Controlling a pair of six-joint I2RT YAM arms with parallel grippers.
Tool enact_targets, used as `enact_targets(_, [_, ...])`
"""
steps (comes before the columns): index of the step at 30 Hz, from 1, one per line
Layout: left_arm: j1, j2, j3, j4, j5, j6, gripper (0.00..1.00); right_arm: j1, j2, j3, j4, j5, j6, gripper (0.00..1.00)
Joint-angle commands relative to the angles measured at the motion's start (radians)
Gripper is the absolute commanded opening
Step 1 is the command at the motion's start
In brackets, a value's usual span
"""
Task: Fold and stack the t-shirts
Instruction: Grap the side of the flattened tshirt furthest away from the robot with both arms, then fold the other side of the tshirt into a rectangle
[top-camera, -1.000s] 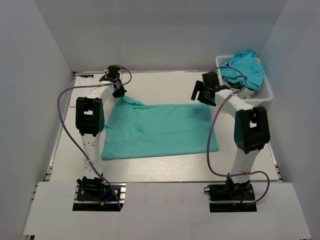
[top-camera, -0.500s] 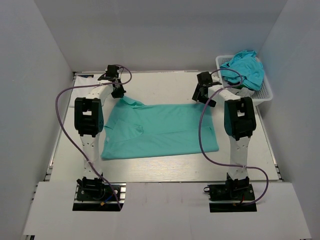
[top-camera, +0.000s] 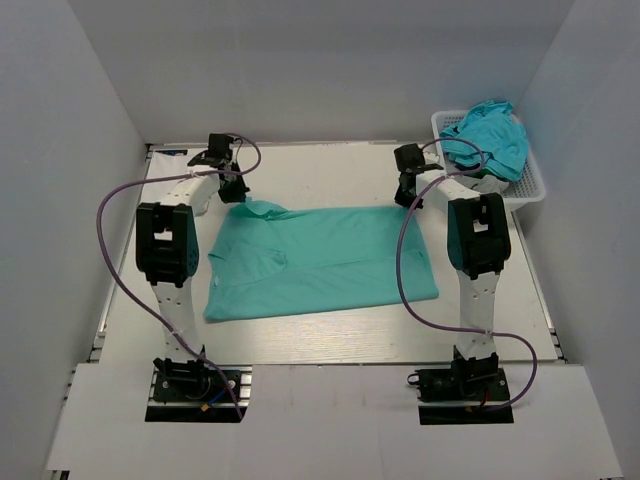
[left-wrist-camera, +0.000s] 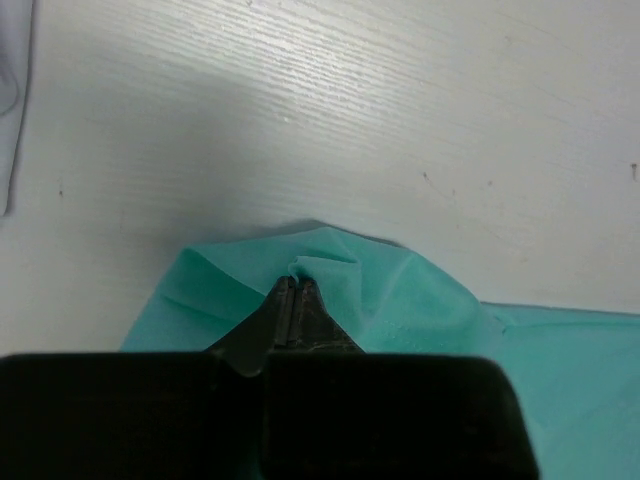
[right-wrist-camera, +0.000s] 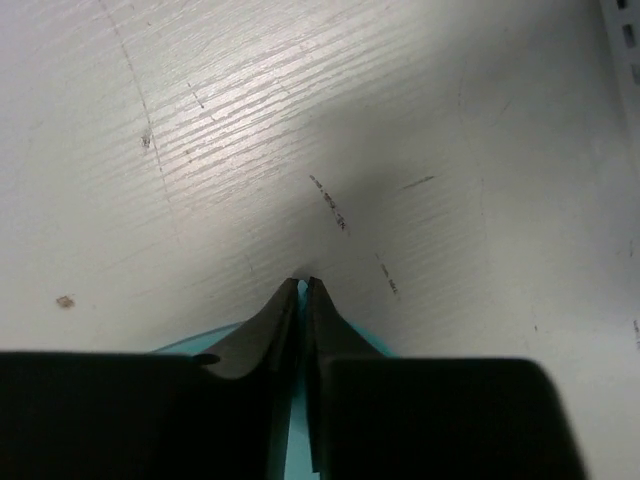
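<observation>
The mint t-shirt (top-camera: 320, 262) is lying flat on the table (top-camera: 330, 170); at its 11 o'clock corner the left gripper (left-wrist-camera: 295, 287) is pinching a raised fold, jaws fully together; at 1 o'clock the right gripper (right-wrist-camera: 303, 288) is nipping the edge, jaws almost touching. Farther back, at 2 o'clock, a turquoise t-shirt (top-camera: 490, 135) is sitting heaped in the basket (top-camera: 528, 190).

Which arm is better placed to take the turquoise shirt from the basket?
Probably right. The right pincer is near the basket holding the turquoise shirt; the left pincer, gripping the green t-shirt, is farther away.
</observation>
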Motion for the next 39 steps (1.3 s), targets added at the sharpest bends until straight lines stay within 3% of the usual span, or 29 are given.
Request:
enact_targets(1, [0.005, -0.142, -0.050, 0.007, 0.032, -0.012, 0.00, -0.001, -0.018, -0.002, -0.015, -0.007, -0.007, 0.07])
enact_targets(2, [0.005, -0.161, -0.089, 0.007, 0.032, -0.012, 0.00, 0.004, -0.021, -0.003, -0.021, -0.002, -0.009, 0.00])
enact_targets(7, [0.005, -0.284, -0.195, 0.004, 0.043, -0.061, 0.00, 0.010, -0.093, -0.060, -0.004, 0.004, -0.036, 0.00])
enact_targets(14, [-0.017, -0.566, -0.542, 0.039, 0.076, -0.204, 0.00, 0.019, -0.217, -0.186, 0.069, 0.041, -0.117, 0.00])
enact_targets(21, [-0.017, -0.782, -0.665, 0.016, 0.108, -0.253, 0.00, 0.041, -0.331, -0.256, 0.076, 0.130, -0.191, 0.00])
enact_targets(32, [-0.017, -1.011, -0.903, -0.064, 0.104, -0.291, 0.00, 0.050, -0.420, -0.365, 0.077, 0.105, -0.184, 0.00])
enact_targets(39, [-0.017, -1.048, -1.038, -0.051, 0.119, -0.304, 0.00, 0.045, -0.445, -0.482, 0.089, 0.107, -0.147, 0.00])
